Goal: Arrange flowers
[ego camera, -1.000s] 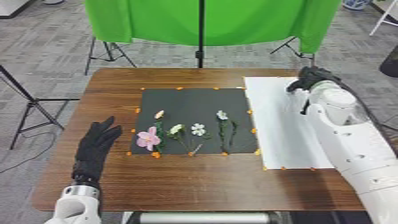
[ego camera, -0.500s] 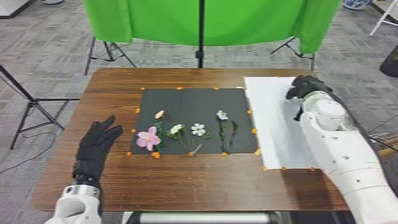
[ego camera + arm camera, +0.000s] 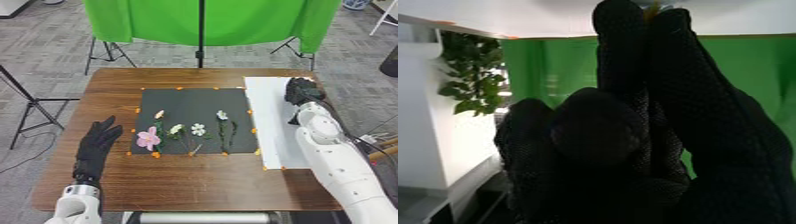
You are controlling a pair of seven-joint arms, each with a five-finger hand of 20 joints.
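Note:
In the head view, my right hand [image 3: 305, 91] is over the far part of the white sheet [image 3: 275, 130]. Seen in the right wrist view, the fingertips of my right hand [image 3: 598, 130] come together around a small yellowish thing [image 3: 652, 10], too covered to identify. On the black mat [image 3: 191, 102] lie a pink flower [image 3: 148, 138], a small pinkish bud [image 3: 159, 114] and white flowers [image 3: 197, 129], one with a long green stem at the right [image 3: 222, 115]. Left of the mat hovers my left hand [image 3: 93, 145], palm down with straight fingers.
Orange tape bits mark the edges of mat and sheet on the brown table [image 3: 204, 185]. Beyond the far edge stand a green cloth [image 3: 151, 22] and its black pole. In the right wrist view, leafy greenery [image 3: 473, 70] hangs beside a white surface.
My right hand has shifted slightly nearer and to the left over the white sheet, its forearm swinging left with it. My left hand and the flowers on the mat have stayed put.

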